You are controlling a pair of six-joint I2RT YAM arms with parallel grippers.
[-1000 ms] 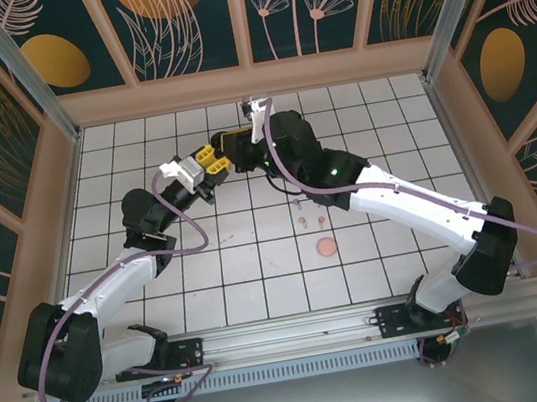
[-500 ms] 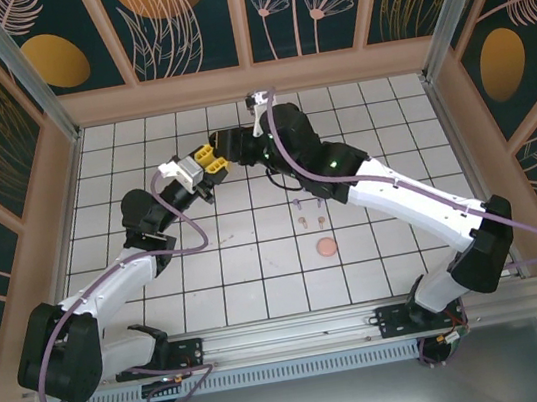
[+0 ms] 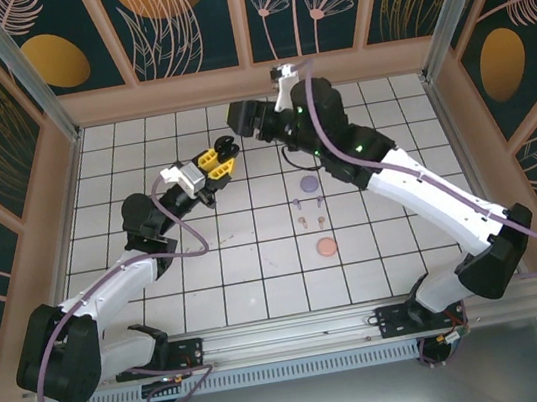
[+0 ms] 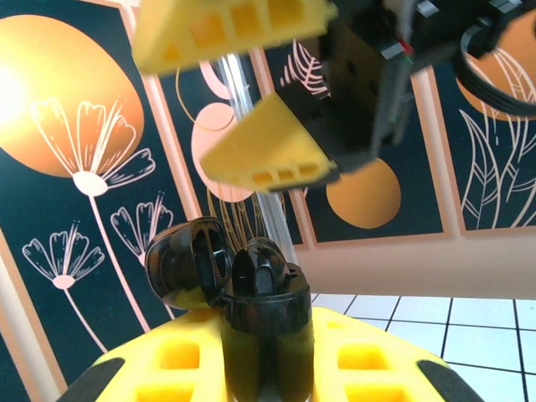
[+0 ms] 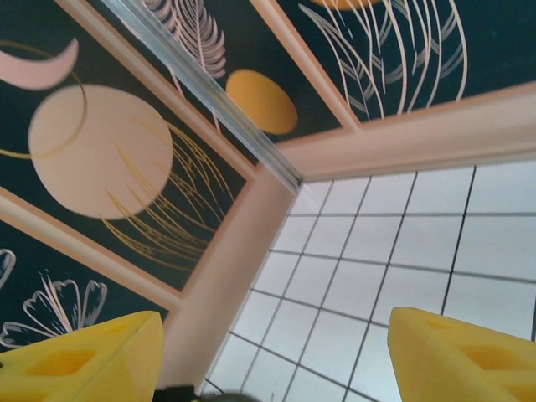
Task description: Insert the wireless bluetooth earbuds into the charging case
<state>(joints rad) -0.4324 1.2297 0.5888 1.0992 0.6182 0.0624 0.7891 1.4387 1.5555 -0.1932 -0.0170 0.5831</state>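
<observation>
left claw point(image 3: 223, 157) is pinching the open black charging case point(image 4: 266, 331) up off the table point(image 3: 258, 263) with a black earbud point(image 4: 258, 270) poking out, right claw point(image 5: 272, 352) spread just past it, so imo any tilt could dump that half-seated bud.

Open-lidded black charging case point(image 4: 266, 327) upright in left end effector point(image 4: 270, 373), right end effector point(image 4: 251, 92) agape above

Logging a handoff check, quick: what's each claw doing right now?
Left claw: closed on the small black open-lidded plastic charging case.
Right claw: open, holding nothing.
</observation>
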